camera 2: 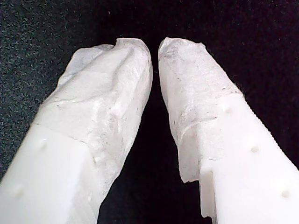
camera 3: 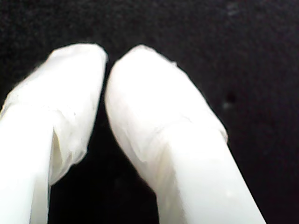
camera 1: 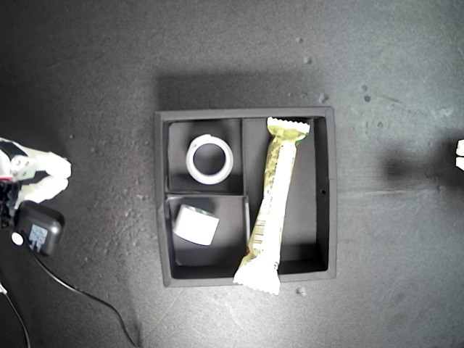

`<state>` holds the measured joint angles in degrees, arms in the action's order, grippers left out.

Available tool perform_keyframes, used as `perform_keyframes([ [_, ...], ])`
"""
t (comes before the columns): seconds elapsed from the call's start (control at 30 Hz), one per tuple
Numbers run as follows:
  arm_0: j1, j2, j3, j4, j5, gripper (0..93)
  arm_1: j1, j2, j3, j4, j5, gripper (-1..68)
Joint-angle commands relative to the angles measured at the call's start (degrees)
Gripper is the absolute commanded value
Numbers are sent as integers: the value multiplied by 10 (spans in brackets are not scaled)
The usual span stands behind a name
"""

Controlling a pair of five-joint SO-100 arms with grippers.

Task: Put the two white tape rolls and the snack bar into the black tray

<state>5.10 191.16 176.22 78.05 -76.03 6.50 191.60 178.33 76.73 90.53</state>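
Black tray [camera 1: 163, 196] sits mid-desk [camera 1: 87, 72] in the exterior view, well apart from an arm's pincer [camera 1: 43, 177] at that view's left edge. Its two small compartments, on the view's left, each hold a white tape roll: the ring roll [camera 1: 190, 161] lies flat, the other roll [camera 1: 196, 224] is tilted. The snack bar [camera 1: 272, 196] lies in the long compartment, one crimped end overhanging the wall. The first pincer [camera 2: 155, 49] and second pincer [camera 3: 106, 70] are clenched on nothing (which arm carries which cannot be told).
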Motion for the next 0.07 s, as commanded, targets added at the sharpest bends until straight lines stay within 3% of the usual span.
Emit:
perform_keyframes([
  [0.0, -1, 29, 36, 18, 4, 3, -4, 4, 7, 1, -40, 14],
  [0.03, -1, 29, 36, 18, 4, 3, -4, 4, 7, 1, -40, 14],
])
